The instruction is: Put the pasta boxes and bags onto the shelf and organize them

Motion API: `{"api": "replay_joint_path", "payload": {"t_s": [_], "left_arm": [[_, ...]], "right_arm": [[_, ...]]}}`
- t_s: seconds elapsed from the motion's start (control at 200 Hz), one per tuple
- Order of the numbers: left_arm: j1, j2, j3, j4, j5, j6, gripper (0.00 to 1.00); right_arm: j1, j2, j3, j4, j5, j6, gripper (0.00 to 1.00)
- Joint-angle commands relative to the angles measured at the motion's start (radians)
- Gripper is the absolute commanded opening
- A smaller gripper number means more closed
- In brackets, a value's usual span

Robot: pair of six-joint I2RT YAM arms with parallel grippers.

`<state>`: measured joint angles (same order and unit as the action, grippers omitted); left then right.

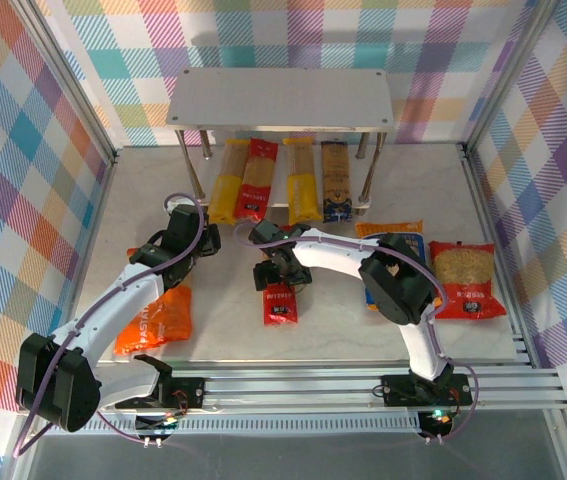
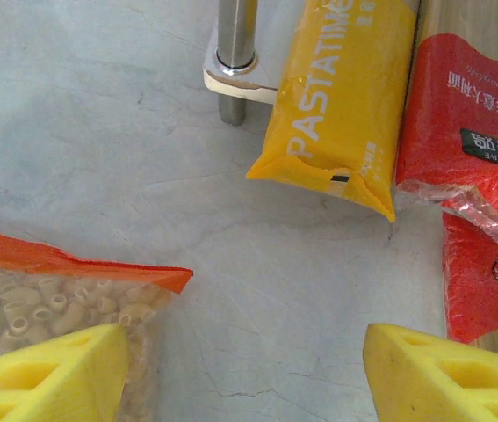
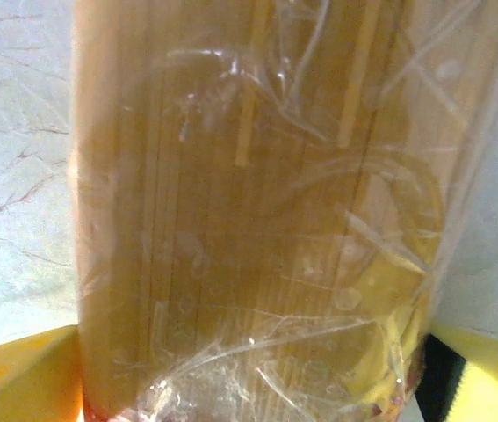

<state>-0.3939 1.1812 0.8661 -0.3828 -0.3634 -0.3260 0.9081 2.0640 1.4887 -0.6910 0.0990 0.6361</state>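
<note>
Four pasta boxes lie side by side on the lower board of the shelf (image 1: 281,97): yellow (image 1: 227,180), red (image 1: 257,178), yellow (image 1: 302,180) and dark (image 1: 335,180). The fifth, a red spaghetti pack (image 1: 279,300), lies on the table in front. My right gripper (image 1: 275,270) is closing on its clear upper end (image 3: 249,220), with a yellow finger at each side. My left gripper (image 1: 188,240) is open over bare table (image 2: 247,378), between the orange bag (image 2: 55,290) and the shelved yellow pack (image 2: 341,97). The orange bag (image 1: 153,320) lies under the left arm.
The blue bag (image 1: 389,230) is mostly covered by the right arm, and the red bag (image 1: 466,280) lies at the right. A metal shelf leg (image 2: 234,44) stands just ahead of my left gripper. The shelf's top board is bare. Checked walls close in three sides.
</note>
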Motion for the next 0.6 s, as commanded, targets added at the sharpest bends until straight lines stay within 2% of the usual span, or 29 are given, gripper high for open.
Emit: {"api": "replay_joint_path", "payload": {"t_s": [0.0,0.27,0.45,0.595], "left_arm": [[0.010,-0.014,-0.013,0.021,0.009,-0.018,0.71],[0.010,-0.002,-0.006,0.022,0.017,-0.018,0.71],[0.010,0.006,-0.001,0.027,0.024,-0.023,0.70],[0.010,0.010,0.002,0.028,0.029,-0.025,0.70]], "right_arm": [[0.006,0.047,-0.008,-0.025,-0.068,-0.010,0.83],[0.006,-0.002,-0.074,-0.044,-0.094,-0.030,0.64],[0.006,-0.057,-0.111,-0.053,-0.120,-0.044,0.36],[0.006,-0.097,-0.114,-0.059,-0.153,-0.054,0.19]]}}
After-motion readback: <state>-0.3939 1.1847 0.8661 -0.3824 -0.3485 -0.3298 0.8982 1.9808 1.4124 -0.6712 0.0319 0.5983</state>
